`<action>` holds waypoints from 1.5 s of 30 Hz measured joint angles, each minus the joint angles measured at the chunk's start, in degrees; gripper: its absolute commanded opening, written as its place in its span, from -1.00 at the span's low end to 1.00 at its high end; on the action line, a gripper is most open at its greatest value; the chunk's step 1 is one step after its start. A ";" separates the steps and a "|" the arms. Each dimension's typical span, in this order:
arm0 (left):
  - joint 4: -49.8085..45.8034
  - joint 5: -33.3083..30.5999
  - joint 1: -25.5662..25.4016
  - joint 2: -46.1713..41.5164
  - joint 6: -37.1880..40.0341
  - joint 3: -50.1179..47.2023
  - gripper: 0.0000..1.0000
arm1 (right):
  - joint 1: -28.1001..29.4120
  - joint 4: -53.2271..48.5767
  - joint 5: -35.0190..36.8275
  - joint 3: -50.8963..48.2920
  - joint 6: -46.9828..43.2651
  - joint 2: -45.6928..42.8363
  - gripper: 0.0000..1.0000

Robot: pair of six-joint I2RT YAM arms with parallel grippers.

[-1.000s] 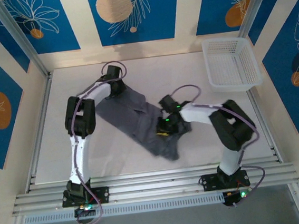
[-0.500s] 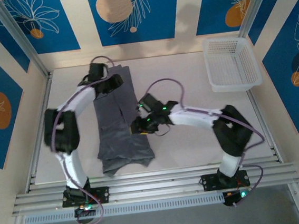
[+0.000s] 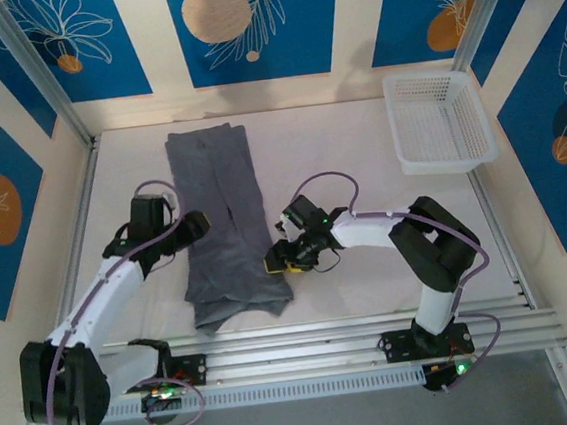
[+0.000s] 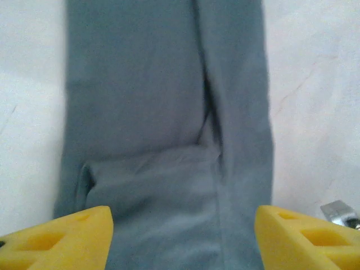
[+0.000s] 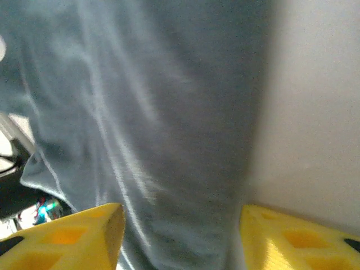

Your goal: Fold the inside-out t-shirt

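The inside-out t-shirt [image 3: 220, 214] is seen laid flat as a long, narrow grey strip on the left half of the white table [image 3: 356, 135]. It runs from the far edge towards the near side, and its near end is wider and slightly rumpled. The left gripper [image 3: 198, 224] is held at the strip's left edge, its yellow fingers [image 4: 56, 239] spread wide and released, with the cloth and a lengthwise fold seen below them. The right gripper [image 3: 273, 264] is placed at the strip's right edge, near its near end; its fingertips [image 5: 298, 239] are likewise parted and clasp nothing, and cloth and bare table are seen beneath. A white plastic basket [image 3: 442, 162] is set in the far right corner, well apart from the shirt and both arms. A purple cable [image 3: 326, 180] is looped above the right arm. The table is bounded at its near edge by aluminium rails [image 3: 297, 357], to which both bases are bolted. The space is enclosed by cream walls [image 3: 245, 25] hung with blue panels bearing white leaf outlines and orange discs, with metal posts [image 3: 34, 71] at the corners.
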 measured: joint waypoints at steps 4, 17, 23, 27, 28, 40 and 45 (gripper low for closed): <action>-3.61 -0.09 -0.39 -4.92 -1.66 -4.31 0.42 | 1.38 2.08 -2.01 0.17 0.50 2.10 0.03; -9.73 2.58 -1.99 -8.15 -6.88 -14.01 0.46 | 0.15 3.39 -1.99 -0.87 2.03 -3.65 -1.00; -4.33 6.71 -4.48 -6.29 -10.01 -18.64 0.33 | -0.31 4.74 -2.27 -0.87 2.49 -3.37 -1.00; -1.20 7.08 -4.63 -6.25 -11.45 -19.08 0.20 | -0.26 5.11 -2.27 -0.87 2.78 -3.37 -1.00; -0.96 7.08 -4.63 -6.21 -11.56 -19.17 0.21 | -0.26 5.11 -2.27 -0.87 2.91 -3.37 -1.00; 4.26 8.48 -4.87 -4.00 -13.79 -20.83 -0.91 | -0.35 5.07 -1.84 -1.05 4.02 -3.37 -1.00; 3.67 8.98 -5.20 -6.40 -14.14 -20.83 -1.00 | -1.25 5.90 -0.94 -3.69 5.44 -4.22 -1.00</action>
